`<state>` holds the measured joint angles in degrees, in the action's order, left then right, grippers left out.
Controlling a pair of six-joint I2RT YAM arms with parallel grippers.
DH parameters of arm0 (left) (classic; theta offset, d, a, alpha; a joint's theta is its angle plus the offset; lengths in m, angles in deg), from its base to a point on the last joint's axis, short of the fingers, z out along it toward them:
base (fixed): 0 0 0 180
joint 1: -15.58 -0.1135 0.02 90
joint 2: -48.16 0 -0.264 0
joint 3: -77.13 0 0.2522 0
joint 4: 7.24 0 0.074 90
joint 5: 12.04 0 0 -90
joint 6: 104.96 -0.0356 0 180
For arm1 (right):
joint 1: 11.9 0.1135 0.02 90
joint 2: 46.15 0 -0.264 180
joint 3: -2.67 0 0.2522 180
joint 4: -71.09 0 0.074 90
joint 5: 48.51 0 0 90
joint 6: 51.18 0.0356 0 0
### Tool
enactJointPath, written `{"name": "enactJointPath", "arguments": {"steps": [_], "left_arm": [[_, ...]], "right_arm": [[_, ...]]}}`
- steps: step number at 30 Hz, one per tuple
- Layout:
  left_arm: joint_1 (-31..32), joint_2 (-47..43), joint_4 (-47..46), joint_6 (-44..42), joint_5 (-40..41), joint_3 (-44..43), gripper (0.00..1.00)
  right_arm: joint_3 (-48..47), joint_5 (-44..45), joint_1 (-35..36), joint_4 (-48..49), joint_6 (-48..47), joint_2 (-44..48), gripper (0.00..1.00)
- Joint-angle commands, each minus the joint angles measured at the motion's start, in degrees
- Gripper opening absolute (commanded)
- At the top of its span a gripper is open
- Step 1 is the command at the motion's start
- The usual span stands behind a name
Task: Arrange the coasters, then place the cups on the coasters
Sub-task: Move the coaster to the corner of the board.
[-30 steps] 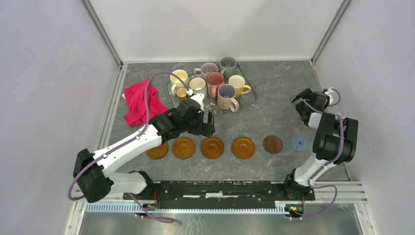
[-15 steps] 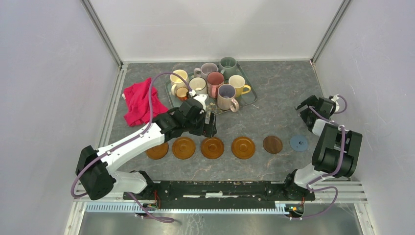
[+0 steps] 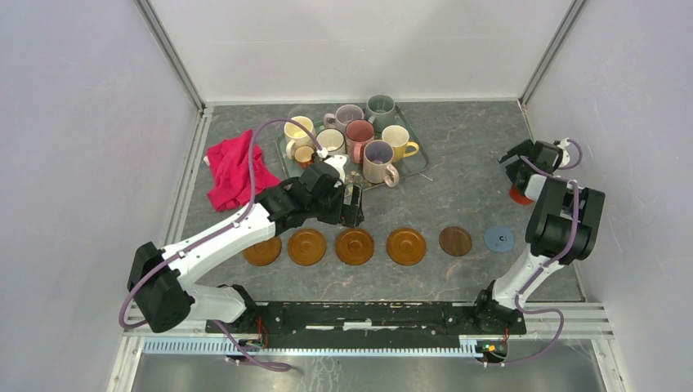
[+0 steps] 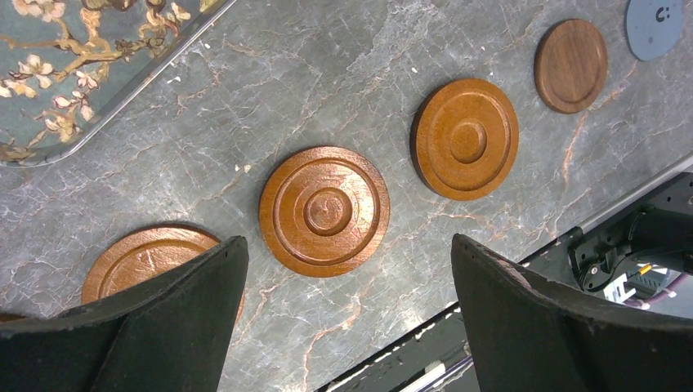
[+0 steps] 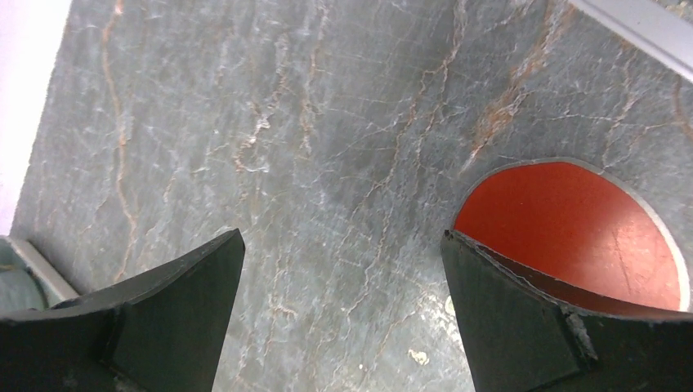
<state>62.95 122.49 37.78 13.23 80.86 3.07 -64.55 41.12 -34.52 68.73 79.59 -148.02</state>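
Six coasters lie in a row at the front: several orange-brown ones (image 3: 307, 246) (image 3: 355, 246) (image 3: 406, 246), a dark brown one (image 3: 455, 241) and a grey-blue one (image 3: 499, 238). My left gripper (image 3: 353, 204) (image 4: 347, 241) hangs open high above the table behind the row, holding nothing. A red coaster (image 3: 519, 195) (image 5: 572, 229) lies apart at the far right. My right gripper (image 3: 515, 173) (image 5: 343, 234) is open over bare table, its right finger beside that disc. The cups, among them a yellow one (image 3: 398, 139) and a mauve one (image 3: 378, 159), stand on the floral tray (image 3: 415, 163).
A crumpled red cloth (image 3: 233, 171) lies left of the tray. The tray's corner (image 4: 82, 98) shows in the left wrist view. My left arm covers part of the leftmost orange coaster (image 3: 262, 253). The right side wall stands close to my right arm.
My right gripper has swung back and to the right, uncovering the red coaster. My left gripper has stayed almost still behind the row. Both stay open.
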Motion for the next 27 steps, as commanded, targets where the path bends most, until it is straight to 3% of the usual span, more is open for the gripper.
{"name": "enactJointPath", "arguments": {"steps": [1,27], "left_arm": [[0.0,-1.4,0.6,1.8,0.9,-3.0,1.00],[0.0,-0.3,0.5,1.5,-0.1,-3.5,1.00]], "right_arm": [[-3.0,0.8,-0.2,3.5,2.6,-3.2,0.98],[8.9,9.1,-3.9,2.4,6.4,2.7,0.98]]}}
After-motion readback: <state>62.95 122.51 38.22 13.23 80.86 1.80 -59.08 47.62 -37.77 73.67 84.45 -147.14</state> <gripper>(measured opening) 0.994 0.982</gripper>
